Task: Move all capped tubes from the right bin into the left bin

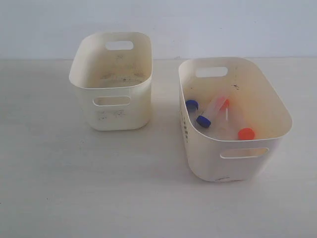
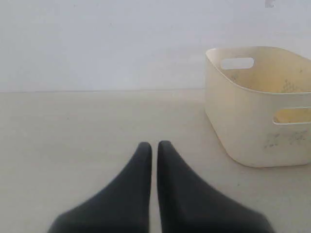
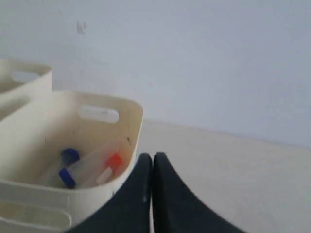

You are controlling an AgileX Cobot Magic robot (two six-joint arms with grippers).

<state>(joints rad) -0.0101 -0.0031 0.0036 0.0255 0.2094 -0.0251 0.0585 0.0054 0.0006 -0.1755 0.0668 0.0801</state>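
Larger cream plastic bin with oval handle slots (image 1: 213,163), at right: I see four small clear plastic tubes (image 1: 214,111) lying crossed inside it, two blue-capped, two orange-capped. Smaller cream plastic bin with grey smudges (image 1: 119,116) stands apart at left, slightly farther back. Black left gripper (image 2: 154,145) and black right gripper (image 3: 152,156): jaws pressed together, empty, above the pale tabletop (image 1: 74,188).

Pale, faintly grained table (image 1: 99,188), plain white wall (image 1: 208,25) behind it
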